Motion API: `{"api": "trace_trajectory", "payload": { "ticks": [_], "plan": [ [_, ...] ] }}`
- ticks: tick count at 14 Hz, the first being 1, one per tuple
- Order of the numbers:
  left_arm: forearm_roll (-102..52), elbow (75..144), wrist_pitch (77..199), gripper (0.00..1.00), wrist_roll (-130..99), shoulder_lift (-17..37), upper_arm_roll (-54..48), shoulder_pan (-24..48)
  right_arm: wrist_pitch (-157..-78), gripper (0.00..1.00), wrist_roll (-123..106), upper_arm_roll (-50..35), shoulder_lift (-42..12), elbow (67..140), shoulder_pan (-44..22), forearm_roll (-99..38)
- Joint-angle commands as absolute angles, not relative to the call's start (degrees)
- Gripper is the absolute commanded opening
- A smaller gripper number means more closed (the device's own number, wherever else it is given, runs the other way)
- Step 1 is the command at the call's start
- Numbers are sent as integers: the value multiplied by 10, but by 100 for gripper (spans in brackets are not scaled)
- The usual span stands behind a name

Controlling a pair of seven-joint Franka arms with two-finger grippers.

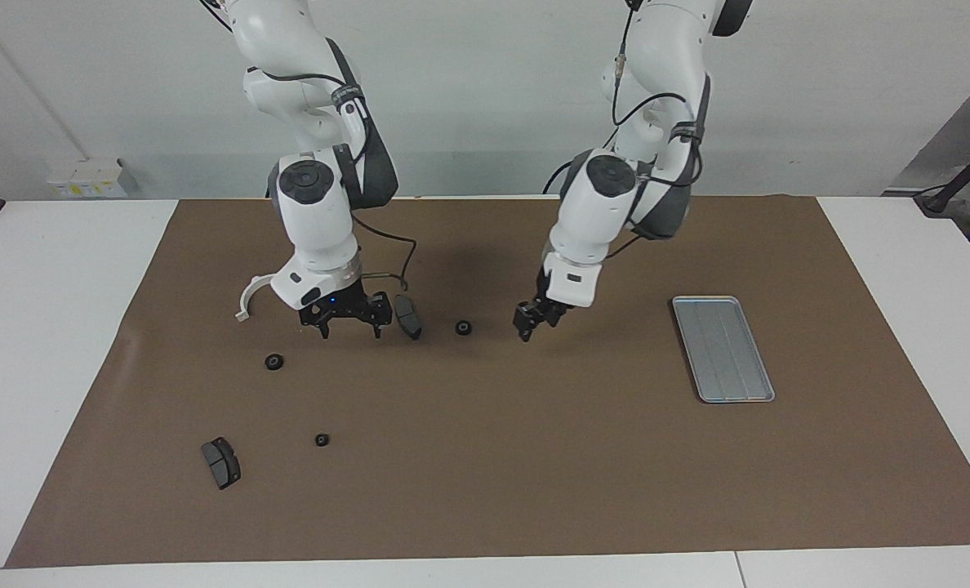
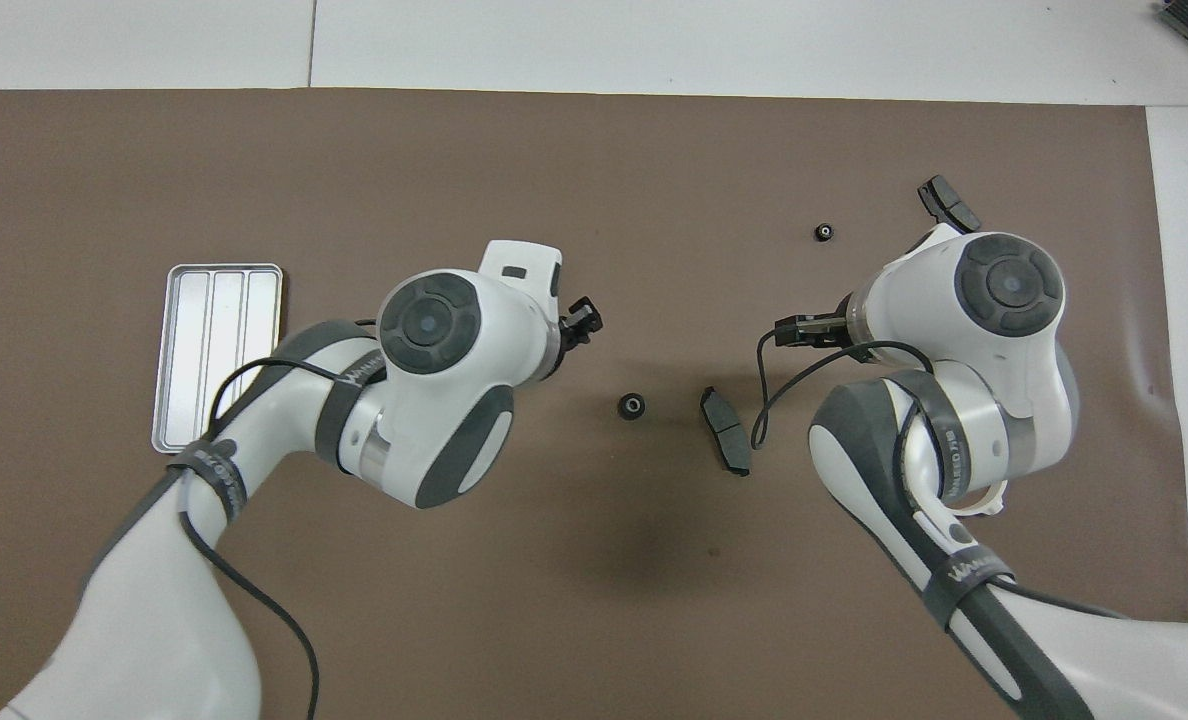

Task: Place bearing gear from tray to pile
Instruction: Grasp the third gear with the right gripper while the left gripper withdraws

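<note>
A black bearing gear (image 1: 463,327) (image 2: 632,406) lies on the brown mat beside a dark brake pad (image 1: 407,316) (image 2: 726,443). My left gripper (image 1: 531,321) (image 2: 582,322) hangs open and empty just above the mat, between that gear and the silver tray (image 1: 722,349) (image 2: 212,320). Nothing lies in the tray. The pile's other parts are a white half-ring bracket (image 1: 248,296) (image 2: 984,500) and a second brake pad (image 1: 220,462) (image 2: 946,200). My right gripper (image 1: 346,314) (image 2: 804,328) is open and empty, low over the mat next to the first pad.
Two more small black gears (image 1: 273,361) (image 1: 322,439) lie on the mat toward the right arm's end. The smaller one (image 2: 825,232) also shows from overhead. White tabletop surrounds the mat (image 1: 534,474).
</note>
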State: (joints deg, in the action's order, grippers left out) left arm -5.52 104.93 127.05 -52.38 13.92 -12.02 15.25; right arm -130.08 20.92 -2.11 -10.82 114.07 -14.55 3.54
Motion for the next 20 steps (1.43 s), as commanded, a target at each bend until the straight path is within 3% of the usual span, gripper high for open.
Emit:
{"api": "trace_trajectory", "payload": {
  "ticks": [1,6,9,10,13,20],
  "plan": [
    [-60,1057,1197,76,-417,92,-127,76,-1262,100,250,-21,-127,1101,-177,33],
    [-57,1029,1098,83,-165,76,-120,-50,-1258,100,322,-21,-170,1057,-229,39],
    [-24,1013,1095,94,-84,78,-120,-96,-1259,100,367,-20,-214,1024,-263,52],
    [8,1000,1096,100,-70,83,-120,-99,-1263,100,373,-21,-219,1023,-264,57],
    [47,981,1114,100,-39,95,-120,-107,-1285,100,408,-20,-246,1020,-288,65],
    [51,981,1118,100,-43,94,-121,-97,-1352,100,444,-24,-240,1088,-304,58]
  ]
}}
